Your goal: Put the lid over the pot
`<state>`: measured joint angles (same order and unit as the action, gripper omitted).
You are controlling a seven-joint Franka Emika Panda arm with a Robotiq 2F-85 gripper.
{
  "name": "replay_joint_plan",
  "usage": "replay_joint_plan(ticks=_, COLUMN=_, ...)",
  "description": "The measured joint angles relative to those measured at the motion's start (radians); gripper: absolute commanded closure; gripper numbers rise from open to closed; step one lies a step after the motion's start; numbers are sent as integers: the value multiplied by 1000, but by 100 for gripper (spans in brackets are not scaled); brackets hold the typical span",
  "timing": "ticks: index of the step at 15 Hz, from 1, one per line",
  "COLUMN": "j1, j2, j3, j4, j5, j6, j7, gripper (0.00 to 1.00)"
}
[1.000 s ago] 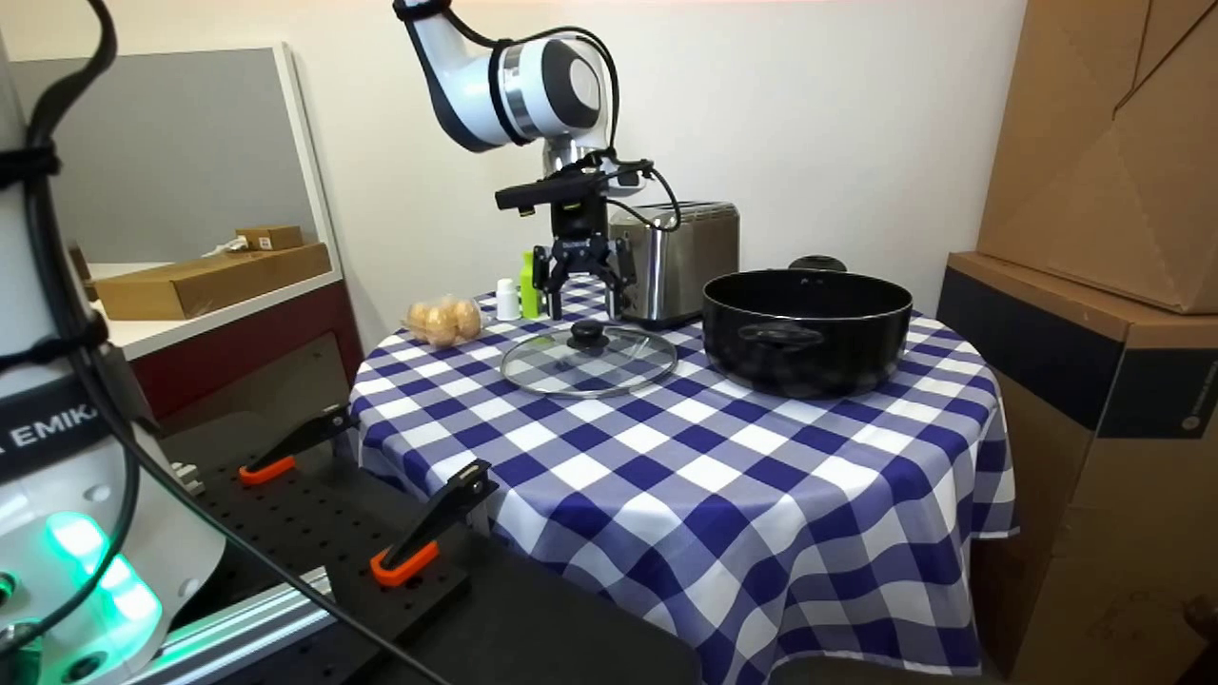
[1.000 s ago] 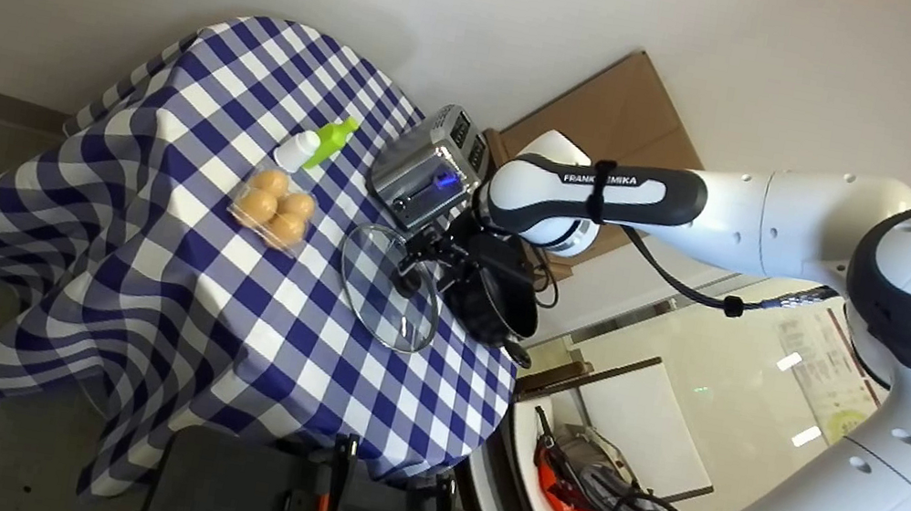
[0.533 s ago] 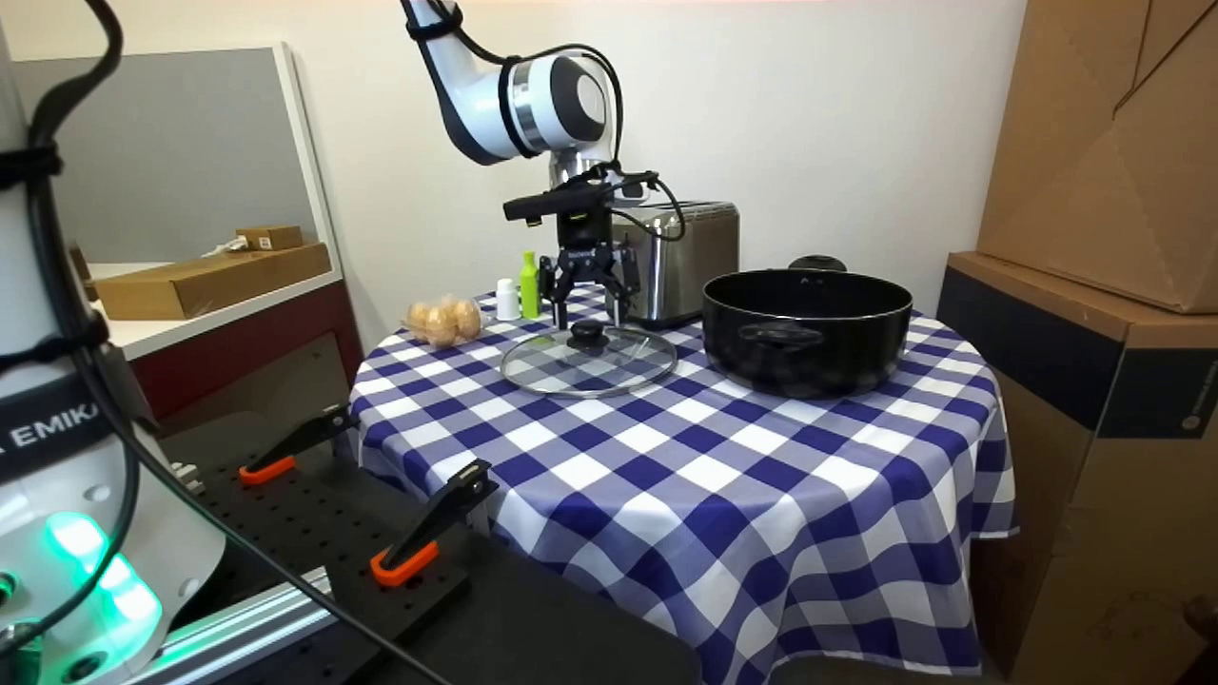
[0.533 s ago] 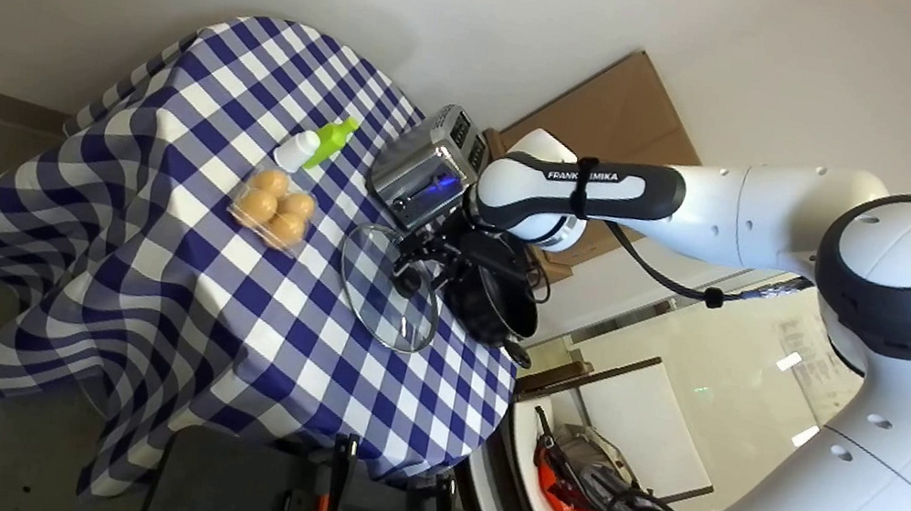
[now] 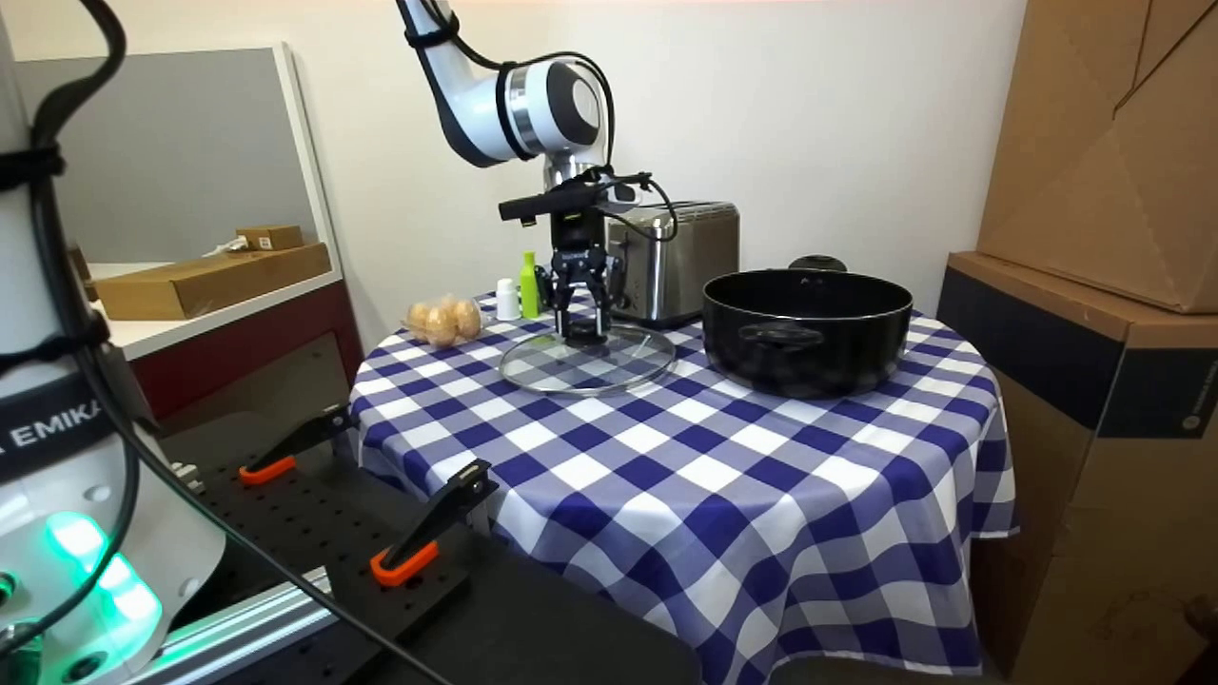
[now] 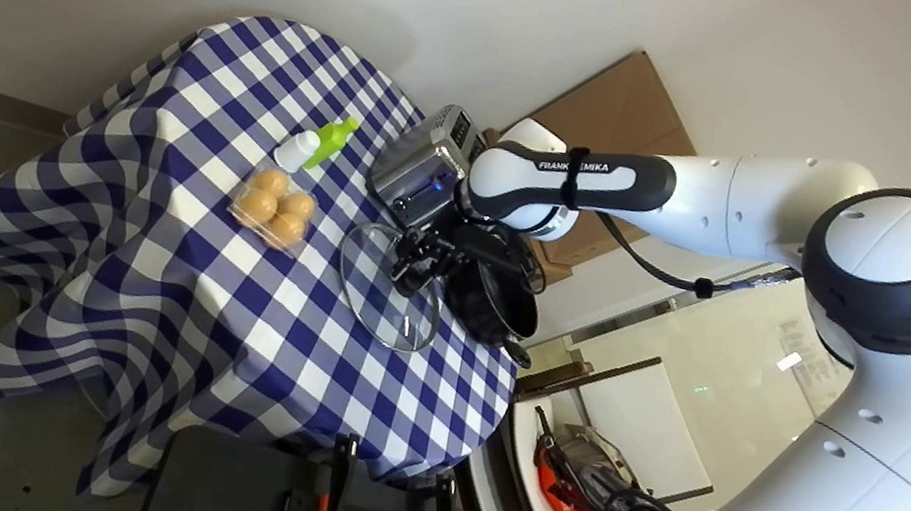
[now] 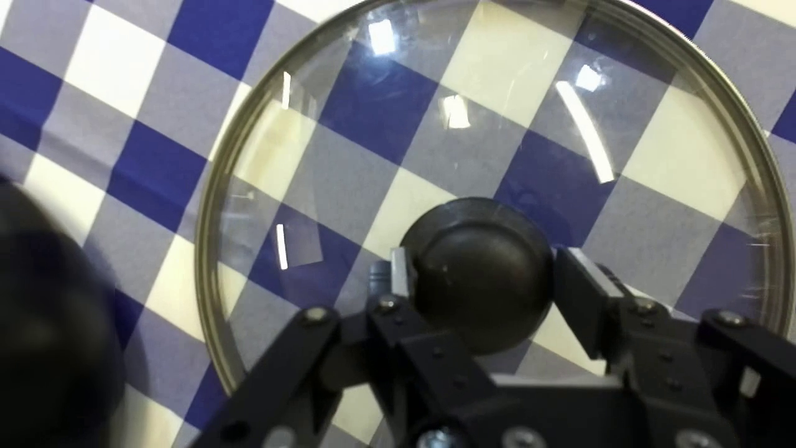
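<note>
The clear glass lid (image 7: 472, 143), with its metal rim, lies on the checked tablecloth, domed side up. Its dark round knob (image 7: 479, 298) sits between the two fingers of my gripper (image 7: 479, 272), whose pads touch it from both sides. Seen in an exterior view, the gripper (image 5: 582, 333) points straight down at the lid's centre (image 5: 595, 366). To the right of the lid stands the wide black pot (image 5: 809, 352), uncovered, its small handles at front and back. In an exterior view the arm and wrist hide part of the pot (image 6: 494, 304).
A steel toaster (image 5: 690, 257) stands close behind the gripper, beside the pot. A clear pack of eggs (image 5: 442, 322), a white bottle (image 5: 507, 300) and a green bottle (image 5: 529, 285) are left of the lid. Tall cardboard boxes (image 5: 1075, 495) rise right of the table.
My gripper has come down over the lid's knob and its fingers have drawn in from wide apart to meet it. The lid has shifted barely. The pot has not moved.
</note>
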<state>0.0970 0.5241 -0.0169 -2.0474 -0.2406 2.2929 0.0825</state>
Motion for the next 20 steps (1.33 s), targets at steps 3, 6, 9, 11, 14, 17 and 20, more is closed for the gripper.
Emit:
replay_joint_plan(ticks=3, j1=-3, j2=-4, j3=0, j4=0, j5=4, j6=-5, j7=0, gripper=67)
replay_joint_plan(ticks=6, j1=-12, j2=-8, j3=0, j4=-5, j5=15, j6=-5, j7=-5, gripper=67)
replay_joint_plan(ticks=9, j1=-36, j2=-40, j3=0, j4=-23, j5=26, j6=-5, j7=-28, gripper=67)
replay_joint_plan(ticks=11, j1=-61, j2=-89, j3=1, j4=-40, j5=45, j6=-15, j7=-69, gripper=67)
replay_joint_plan(ticks=14, j1=-102, j2=-192, j3=-1, j4=-55, j5=62, j6=-64, j7=-128, gripper=67)
replay_joint_plan(ticks=17, j1=-129, j2=-279, j3=-1, j4=-64, j5=66, j6=-101, j7=-163, gripper=67)
replay_joint_plan(ticks=20, j1=-133, j2=-319, j3=-1, j4=-72, j5=79, j6=-110, j7=-184, gripper=50)
